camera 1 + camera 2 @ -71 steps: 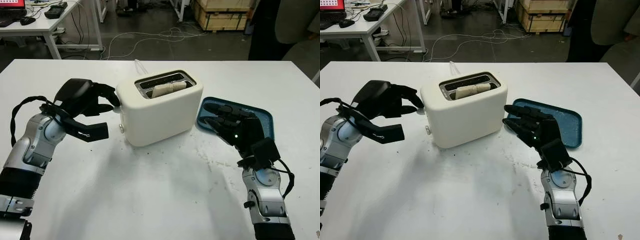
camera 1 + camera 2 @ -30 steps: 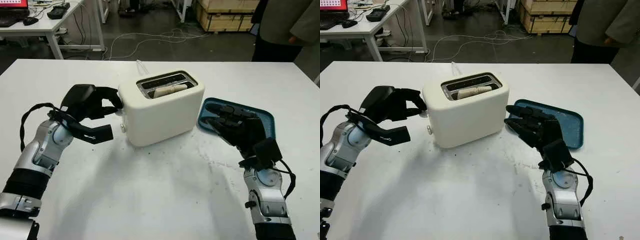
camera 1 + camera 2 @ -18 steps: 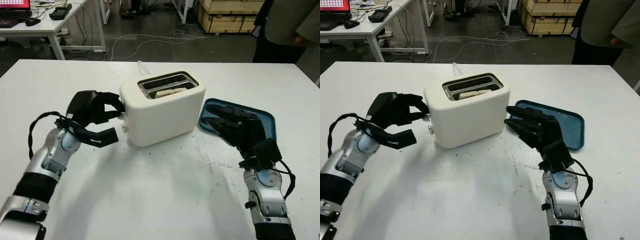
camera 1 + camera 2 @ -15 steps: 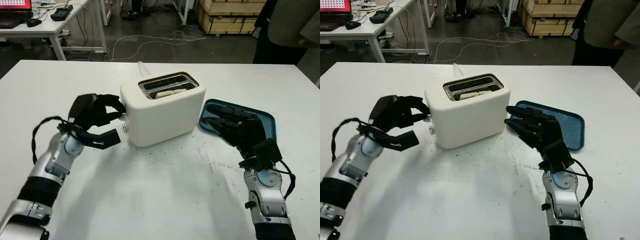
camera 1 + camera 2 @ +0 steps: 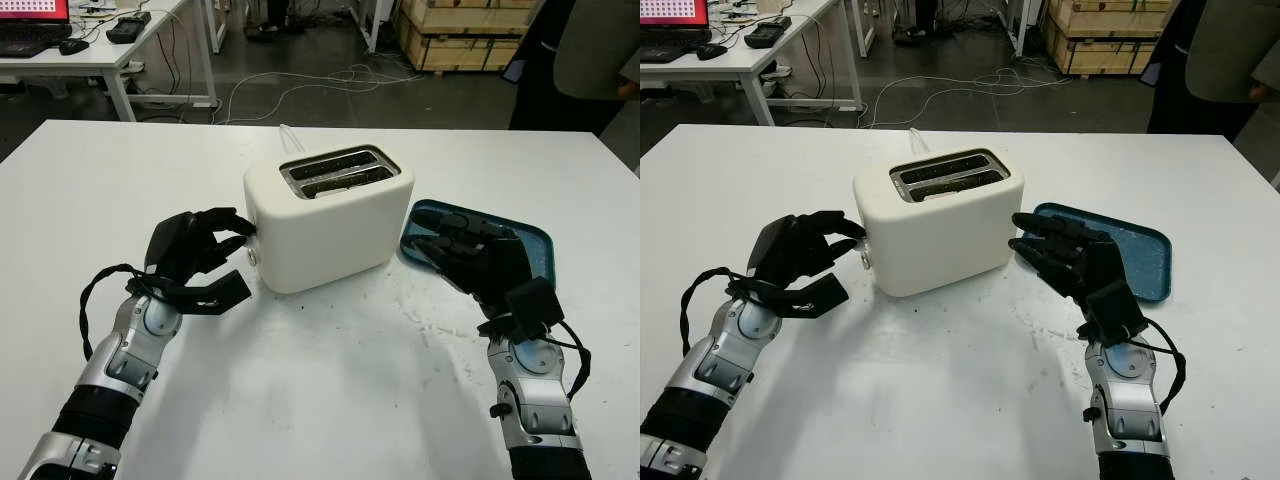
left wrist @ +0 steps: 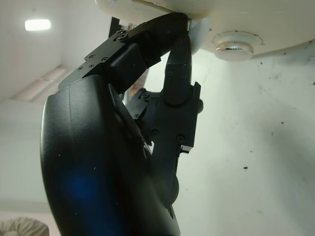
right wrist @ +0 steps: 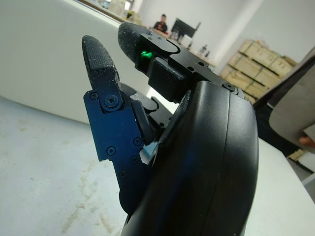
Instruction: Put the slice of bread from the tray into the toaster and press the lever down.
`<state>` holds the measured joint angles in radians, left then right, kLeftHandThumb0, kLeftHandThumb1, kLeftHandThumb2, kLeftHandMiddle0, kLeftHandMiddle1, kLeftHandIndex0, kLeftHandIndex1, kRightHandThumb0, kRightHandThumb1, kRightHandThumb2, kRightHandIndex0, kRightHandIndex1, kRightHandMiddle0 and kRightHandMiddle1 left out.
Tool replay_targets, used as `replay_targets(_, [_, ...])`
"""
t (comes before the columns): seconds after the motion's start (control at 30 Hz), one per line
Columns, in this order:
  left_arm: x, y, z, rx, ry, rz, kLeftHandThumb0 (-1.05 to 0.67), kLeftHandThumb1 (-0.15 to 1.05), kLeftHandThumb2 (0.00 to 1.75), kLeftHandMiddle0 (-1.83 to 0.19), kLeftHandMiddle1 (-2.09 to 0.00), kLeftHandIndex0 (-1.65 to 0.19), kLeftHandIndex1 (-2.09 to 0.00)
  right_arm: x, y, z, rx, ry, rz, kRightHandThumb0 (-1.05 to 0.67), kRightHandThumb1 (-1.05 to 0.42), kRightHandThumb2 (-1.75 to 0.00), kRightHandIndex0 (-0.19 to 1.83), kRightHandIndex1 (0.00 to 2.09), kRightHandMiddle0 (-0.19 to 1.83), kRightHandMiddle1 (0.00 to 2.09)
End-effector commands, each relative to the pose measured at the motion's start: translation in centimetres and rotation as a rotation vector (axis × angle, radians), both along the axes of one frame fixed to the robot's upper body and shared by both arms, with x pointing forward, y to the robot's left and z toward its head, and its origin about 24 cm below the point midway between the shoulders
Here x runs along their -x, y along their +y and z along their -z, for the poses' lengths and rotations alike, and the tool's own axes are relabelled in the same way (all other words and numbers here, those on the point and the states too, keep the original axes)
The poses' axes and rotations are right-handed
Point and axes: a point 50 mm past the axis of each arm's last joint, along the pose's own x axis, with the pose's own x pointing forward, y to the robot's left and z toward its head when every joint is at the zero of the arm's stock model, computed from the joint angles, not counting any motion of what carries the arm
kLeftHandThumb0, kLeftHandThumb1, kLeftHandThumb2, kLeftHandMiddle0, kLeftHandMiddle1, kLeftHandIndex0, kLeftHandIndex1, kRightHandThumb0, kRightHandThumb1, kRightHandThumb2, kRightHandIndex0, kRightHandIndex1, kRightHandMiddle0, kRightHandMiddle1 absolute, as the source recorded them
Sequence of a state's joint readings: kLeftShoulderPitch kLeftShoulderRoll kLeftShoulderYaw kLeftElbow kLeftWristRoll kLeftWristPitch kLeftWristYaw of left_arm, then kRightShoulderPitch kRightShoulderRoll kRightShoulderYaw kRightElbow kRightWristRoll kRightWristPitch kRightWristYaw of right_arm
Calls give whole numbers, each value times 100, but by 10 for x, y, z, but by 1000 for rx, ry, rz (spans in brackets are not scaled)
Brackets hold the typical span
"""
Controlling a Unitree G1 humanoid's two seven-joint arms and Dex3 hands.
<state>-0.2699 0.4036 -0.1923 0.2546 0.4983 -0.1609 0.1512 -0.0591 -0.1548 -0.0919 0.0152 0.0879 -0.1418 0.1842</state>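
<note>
The cream toaster (image 5: 330, 220) stands mid-table, its two slots facing up. The bread (image 5: 343, 184) sits deep in the near slot, and just a dim sliver of it shows. My left hand (image 5: 225, 240) is at the toaster's left end, fingers curled on the white lever (image 6: 195, 33), which sits low, next to the round knob (image 6: 234, 39). My right hand (image 5: 465, 255) is open and hangs over the near edge of the blue tray (image 5: 535, 240), just right of the toaster. Nothing lies on the part of the tray I can see.
A person (image 5: 590, 50) stands beyond the table's far right corner. A desk (image 5: 90, 45) with electronics is at the back left, cables (image 5: 320, 75) lie on the floor, and crates (image 5: 460, 30) stand behind. The toaster's cord (image 5: 288, 135) runs off its back.
My left hand has come down along the toaster's end with the lever. The bread, which stuck up from the slot, has sunk inside. My right hand has stayed put.
</note>
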Motion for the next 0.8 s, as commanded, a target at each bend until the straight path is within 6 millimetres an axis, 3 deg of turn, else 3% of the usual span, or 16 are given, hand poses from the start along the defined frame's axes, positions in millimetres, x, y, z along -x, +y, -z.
replay_targets(0.0, [18, -26, 40, -52, 178, 93, -30, 75, 0, -80, -152, -103, -60, 1, -2, 0, -10, -13, 2, -44, -84, 0, 99, 35, 110, 0])
replay_targets(0.33, [20, -28, 44, -98, 163, 74, -25, 73, 0, -74, -160, -105, -58, 1, -2, 0, 2, -16, 3, -45, -84, 0, 100, 36, 110, 0])
replay_targets(0.47, [11, -25, 36, -156, 132, 77, -26, 73, 0, -79, -153, -105, -60, 1, -3, 0, 5, -13, 7, -46, -84, 0, 100, 37, 110, 0])
replay_targets(0.77, [-5, -22, 16, -191, 53, 80, -23, 68, 0, -84, -158, -106, -62, 1, -3, 0, 3, -12, 9, -46, -84, 0, 100, 39, 111, 0])
